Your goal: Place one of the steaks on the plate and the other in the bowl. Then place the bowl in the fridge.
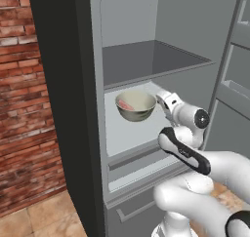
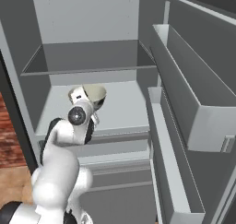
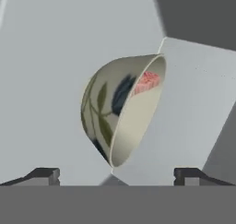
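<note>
Cream bowl (image 3: 120,109) (steak (image 3: 146,82) inside) just beyond the spread-apart, empty tool (image 3: 117,174).

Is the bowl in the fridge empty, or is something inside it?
Not empty. The bowl stands upright on a fridge shelf, with a pinkish-red steak inside.

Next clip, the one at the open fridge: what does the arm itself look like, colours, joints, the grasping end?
A glossy white arm of rounded, tube-like segments, with dark joint bands and a black-rimmed strap-like piece near the wrist. A round dark cap with a pale centre sits on the wrist joint. The gripper ends in two small dark grey, blocky jaws. No loose cables or readable markings are visible.
</note>
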